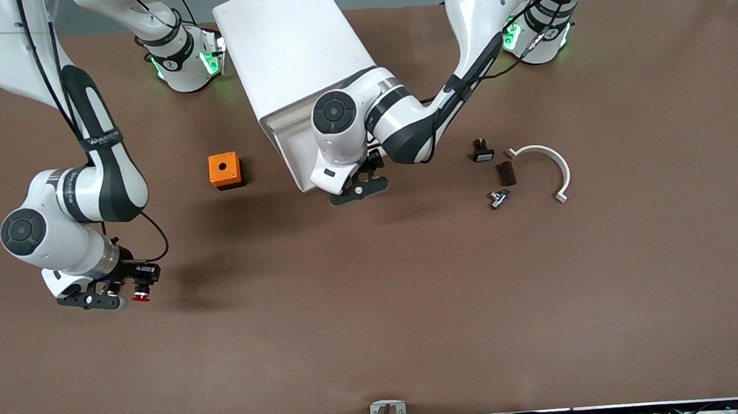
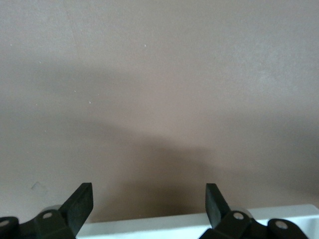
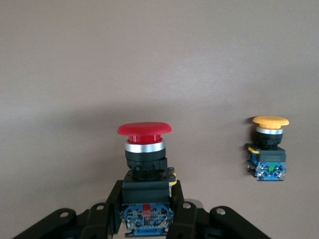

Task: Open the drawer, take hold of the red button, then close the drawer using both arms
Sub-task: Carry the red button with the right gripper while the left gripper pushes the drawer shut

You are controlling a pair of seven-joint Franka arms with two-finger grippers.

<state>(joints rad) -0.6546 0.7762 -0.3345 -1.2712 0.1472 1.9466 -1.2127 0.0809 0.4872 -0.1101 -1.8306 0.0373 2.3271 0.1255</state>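
The button [image 3: 144, 149], with a red cap, black body and blue rear end, is on its side in my right gripper [image 3: 145, 204], which is shut on its body. In the front view this gripper [image 1: 129, 294] hangs low over bare table at the right arm's end, the button [image 1: 142, 294] at its tip. The white drawer cabinet [image 1: 293, 50] stands mid-table, and a narrow strip of the drawer's inside [image 1: 285, 127] shows. My left gripper [image 1: 360, 191] is in front of the drawer. In the left wrist view it [image 2: 149, 199] is open and empty, with a white edge [image 2: 199, 223] between the fingers.
An orange box with a hole [image 1: 225, 170] stands beside the cabinet toward the right arm's end. An orange-capped button [image 3: 269, 149] lies on the table in the right wrist view. Toward the left arm's end lie a small black part [image 1: 482, 152], a dark block [image 1: 505, 173], a metal piece [image 1: 498, 198] and a white curved bracket [image 1: 544, 162].
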